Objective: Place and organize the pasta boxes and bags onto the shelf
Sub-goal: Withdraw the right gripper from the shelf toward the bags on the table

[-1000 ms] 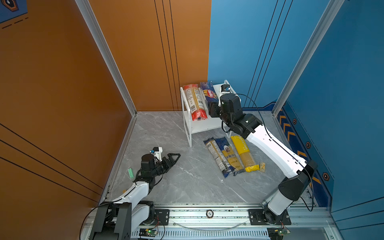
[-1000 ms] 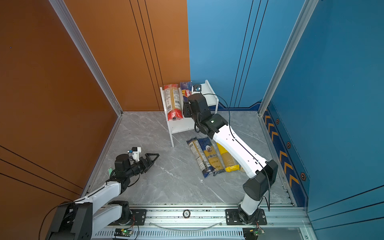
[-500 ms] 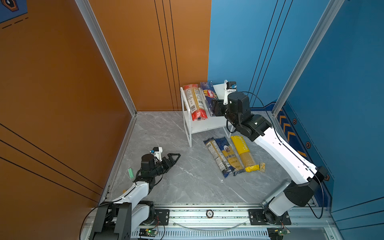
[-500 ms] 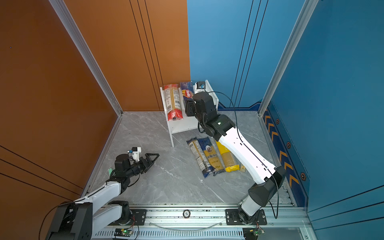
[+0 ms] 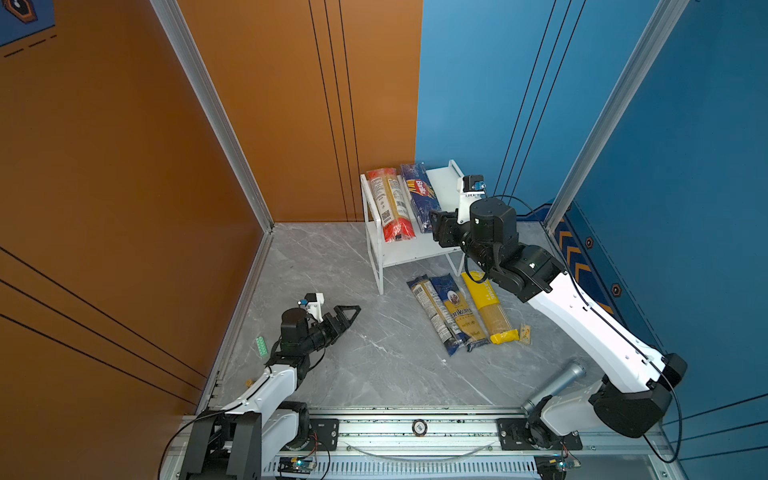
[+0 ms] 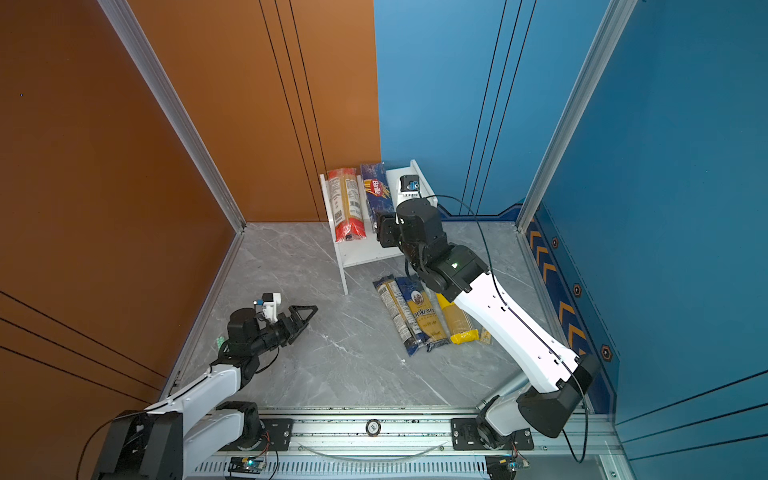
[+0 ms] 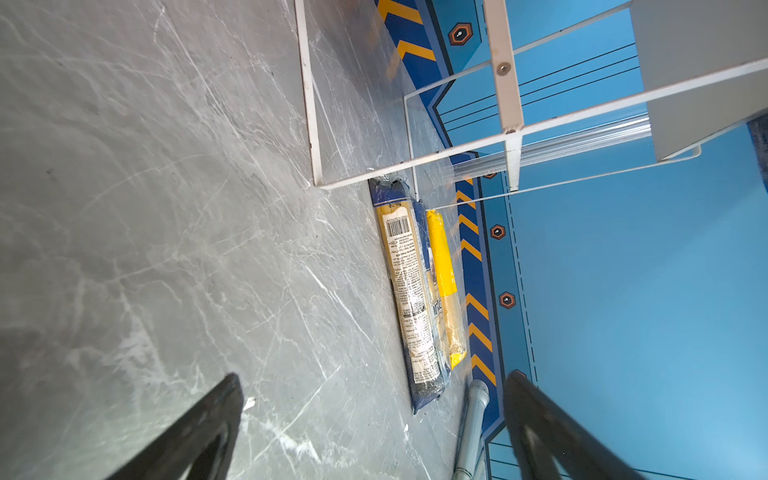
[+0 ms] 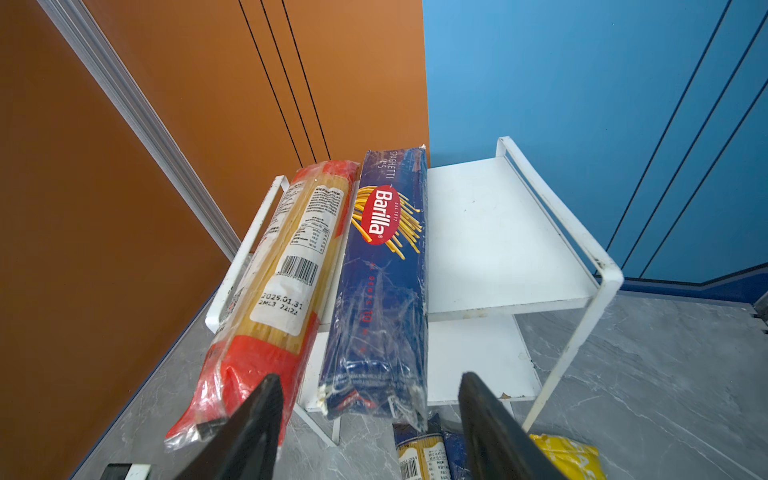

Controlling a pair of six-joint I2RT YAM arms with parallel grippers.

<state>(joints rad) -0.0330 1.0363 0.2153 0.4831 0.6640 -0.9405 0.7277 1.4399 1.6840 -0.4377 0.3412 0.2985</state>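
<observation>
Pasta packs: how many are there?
5. Two on the shelf's top board: red pack, Barilla pack. Three on the floor: clear pack, portrait pack, yellow pack. None seems hidden.

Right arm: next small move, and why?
Probably back the right gripper off the shelf and keep it high. Its jaws stand open and empty, the Barilla pack lies on the top board, and the yellow pack lies on the floor.

The shelf (image 8: 490,232) is white, the Barilla pack (image 8: 382,299) dark blue, the floor (image 5: 374,353) veined grey.
</observation>
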